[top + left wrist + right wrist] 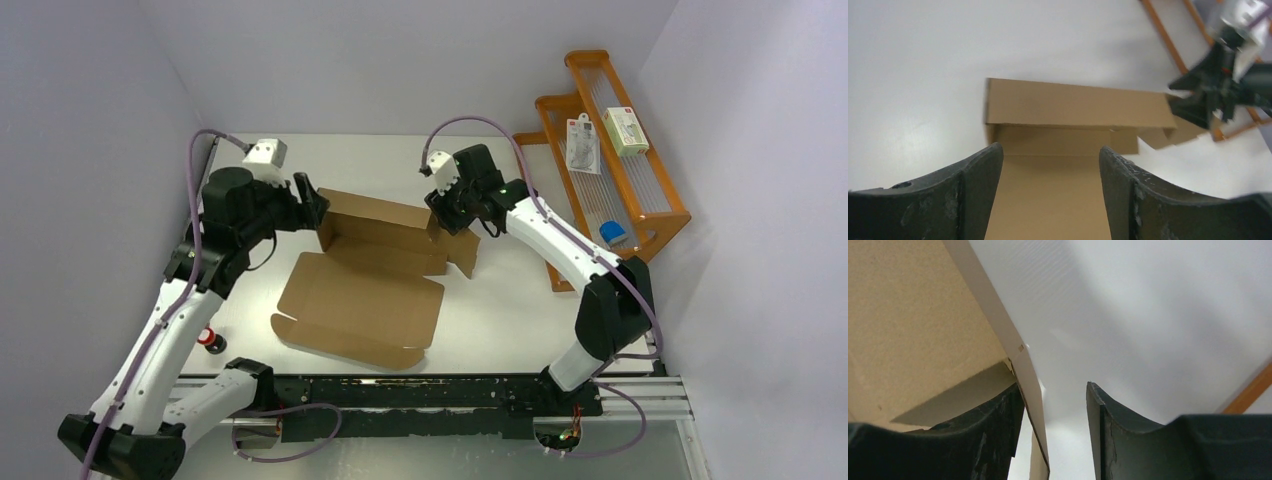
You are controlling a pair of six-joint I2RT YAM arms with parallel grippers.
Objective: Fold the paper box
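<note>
**Top view:** a fixed camera above and behind my 2 arm bases looks down and forward, far enough back to take in the whole table (500, 320).

**Left wrist view:** the camera sits close behind my left gripper (1049, 150) and faces along the paper box (1073, 105) toward my right gripper (1193, 100).

**Right wrist view:** very near, facing down at 1 box wall and bare table.

All 3 views share the box, and the orange rack (1163, 30) shows in each.
</note>
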